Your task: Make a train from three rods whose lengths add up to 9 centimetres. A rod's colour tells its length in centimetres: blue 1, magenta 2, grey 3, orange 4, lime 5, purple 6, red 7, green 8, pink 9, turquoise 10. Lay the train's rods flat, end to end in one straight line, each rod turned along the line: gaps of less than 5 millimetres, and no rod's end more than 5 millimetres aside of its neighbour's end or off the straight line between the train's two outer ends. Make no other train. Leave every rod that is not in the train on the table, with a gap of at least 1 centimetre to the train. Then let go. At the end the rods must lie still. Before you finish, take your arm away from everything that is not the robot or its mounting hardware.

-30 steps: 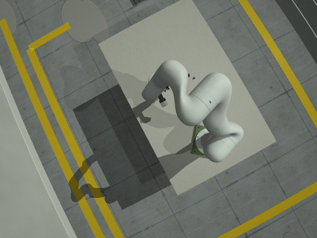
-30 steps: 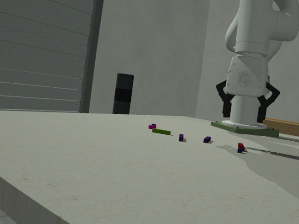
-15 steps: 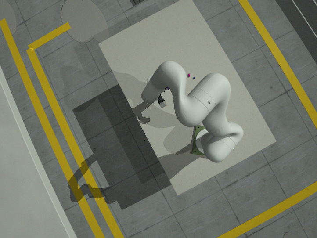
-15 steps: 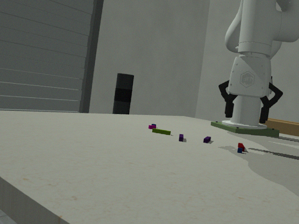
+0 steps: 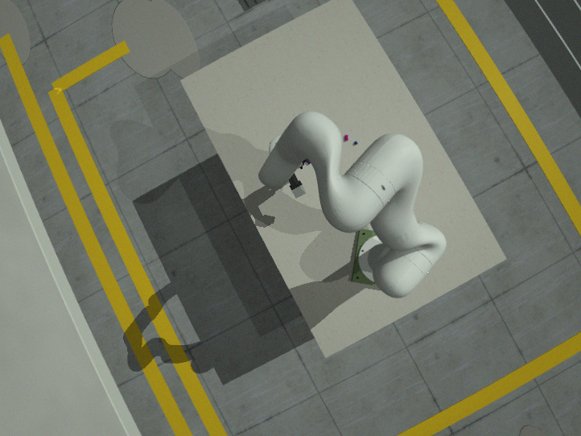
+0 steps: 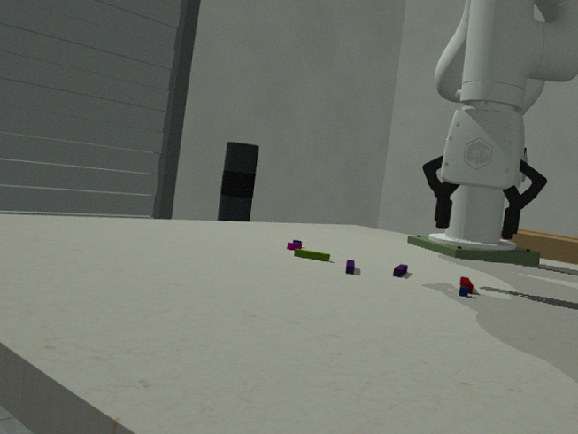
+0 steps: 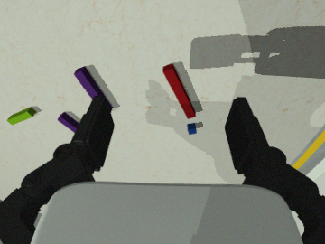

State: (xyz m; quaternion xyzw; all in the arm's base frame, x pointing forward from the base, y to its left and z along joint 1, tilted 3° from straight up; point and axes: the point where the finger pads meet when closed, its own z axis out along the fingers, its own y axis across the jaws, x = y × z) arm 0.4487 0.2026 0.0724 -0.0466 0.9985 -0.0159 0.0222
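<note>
My gripper (image 6: 474, 229) (image 7: 169, 111) is open and empty, high above the table. Below, between its fingers in the wrist view, a red rod (image 7: 180, 91) (image 6: 466, 284) lies flat, with a blue rod (image 7: 191, 128) (image 6: 463, 290) just off its lower end, a small gap between them. To the left lie a purple rod (image 7: 88, 82) (image 6: 400, 269), a second purple rod (image 7: 69, 121) (image 6: 350, 266) partly behind the left finger, and a lime rod (image 7: 21, 116) (image 6: 312, 255). A magenta rod (image 5: 346, 137) (image 6: 294, 246) and another blue rod (image 5: 356, 142) (image 6: 297, 242) lie close together, farther off.
The arm (image 5: 375, 183) hides part of the table (image 5: 281, 70) in the top view, including most rods. Its green base plate (image 5: 357, 269) (image 6: 472, 254) stands on the table. Arm shadows cross the table near the red rod.
</note>
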